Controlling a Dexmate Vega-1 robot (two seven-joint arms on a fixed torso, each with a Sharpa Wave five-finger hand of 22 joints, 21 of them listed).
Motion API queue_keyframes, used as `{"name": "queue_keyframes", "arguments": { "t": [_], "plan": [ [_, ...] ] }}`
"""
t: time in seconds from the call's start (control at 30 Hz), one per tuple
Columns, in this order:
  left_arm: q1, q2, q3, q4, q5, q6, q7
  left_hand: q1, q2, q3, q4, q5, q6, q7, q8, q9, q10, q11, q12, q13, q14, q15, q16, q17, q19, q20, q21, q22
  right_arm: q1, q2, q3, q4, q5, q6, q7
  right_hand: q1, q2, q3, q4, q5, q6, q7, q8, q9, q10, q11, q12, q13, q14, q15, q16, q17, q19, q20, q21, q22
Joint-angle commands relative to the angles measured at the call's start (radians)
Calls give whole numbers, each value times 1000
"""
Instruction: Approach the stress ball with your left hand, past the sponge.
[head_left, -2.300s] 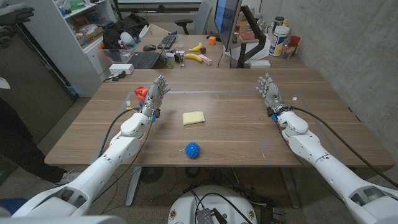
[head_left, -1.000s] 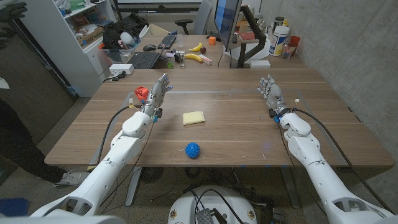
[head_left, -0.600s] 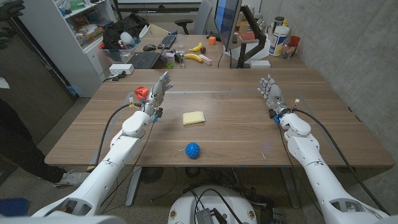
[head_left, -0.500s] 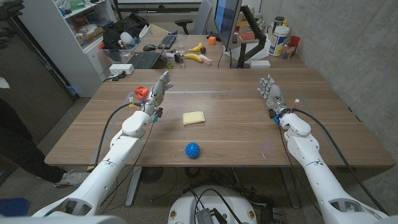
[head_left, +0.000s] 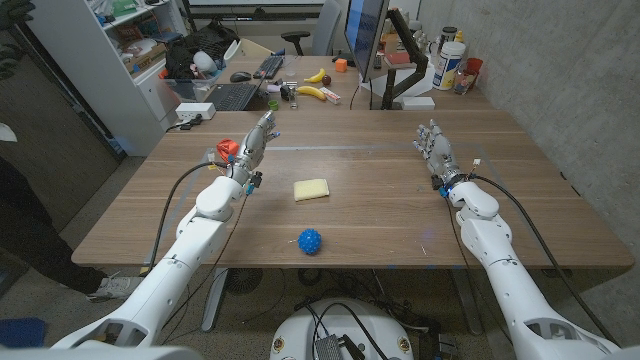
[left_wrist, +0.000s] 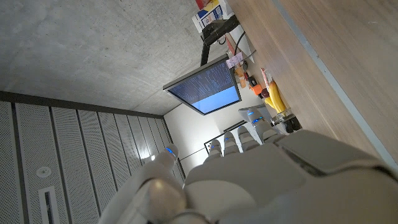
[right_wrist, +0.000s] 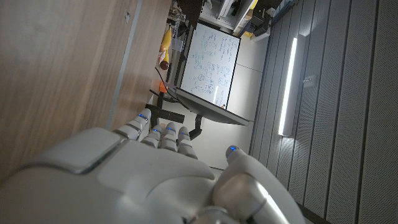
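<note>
On tabletop (head_left: 380, 215): blue stress ball (head_left: 310, 241) nearside, yellow sponge (head_left: 311, 189) beyond; left hand (head_left: 252, 148) empty, fingers extended, poised to approach.

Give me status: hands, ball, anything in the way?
Left hand open, raised at far left. Right hand open, idle. Ball untouched near front edge. Sponge lies between left hand and ball.
</note>
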Motion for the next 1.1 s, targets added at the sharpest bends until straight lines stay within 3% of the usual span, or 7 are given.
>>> {"name": "queue_keyframes", "arguments": {
  "t": [0.03, 0.77, 1.1],
  "plan": [
    [-8, 4, 1, -5, 40, -30, -9, 3, 93, 7, -2, 5, -2, -4, 3, 2, -5, 0, 6, 3, -3, -2, -3, 4, -8, 0, -2, 2, 14, 17, 8, 18, -17, 0, 7, 1, 80, 9, -1, 4, 6, 0, 9, 3, -4, -1, 8, 5, -8, 4, 4, 4, -2, -41, -3, 2],
    [-7, 13, 4, -36, 99, -98, -44, 5, 89, 6, -4, 5, 7, -7, 5, 2, -1, -3, 7, 3, 1, -8, -3, 4, -6, -4, -6, 1, 36, 29, 4, 46, -29, 1, 7, 0, 80, 10, -1, 4, 6, -1, 9, 3, -4, -1, 8, 5, -9, 4, 4, 4, -2, -40, -5, 2],
    [-1, 23, 5, -62, 143, -125, -51, 8, 85, 6, -7, 7, 18, -14, 7, 2, 9, -16, 9, 2, 8, -15, -3, 3, -5, -4, -10, 1, 38, 30, 2, 51, -29, 7, 7, 0, 79, 10, -1, 4, 5, 0, 9, 3, -5, -3, 8, 5, -9, 4, 4, 4, -2, -40, -6, 2]
  ]
}}
